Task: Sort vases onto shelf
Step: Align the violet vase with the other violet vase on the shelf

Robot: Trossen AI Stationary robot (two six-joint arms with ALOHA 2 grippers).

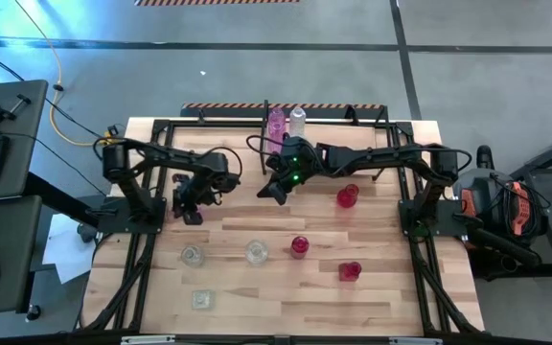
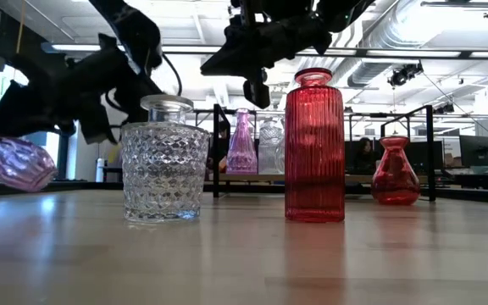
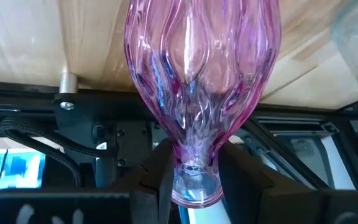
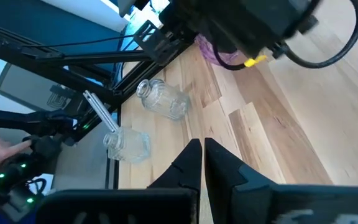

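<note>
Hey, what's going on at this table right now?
The left pincer grips a pale pink ribbed glass vase by its neck, lifted off the wooden table. The right pincer is shut and empty, hovering mid-table. A pink vase and a clear vase already stand on the small black-framed shelf; other vases wait on the table.

The left gripper (image 3: pixel 194 180) clamps the narrow neck of a pale pink ribbed vase (image 3: pixel 201 81), its dark fingers (image 3: pixel 157 177) pressed on either side. Behind the vase lie the wooden tabletop (image 3: pixel 36 37) and black metal frame (image 3: pixel 48 102).
</note>
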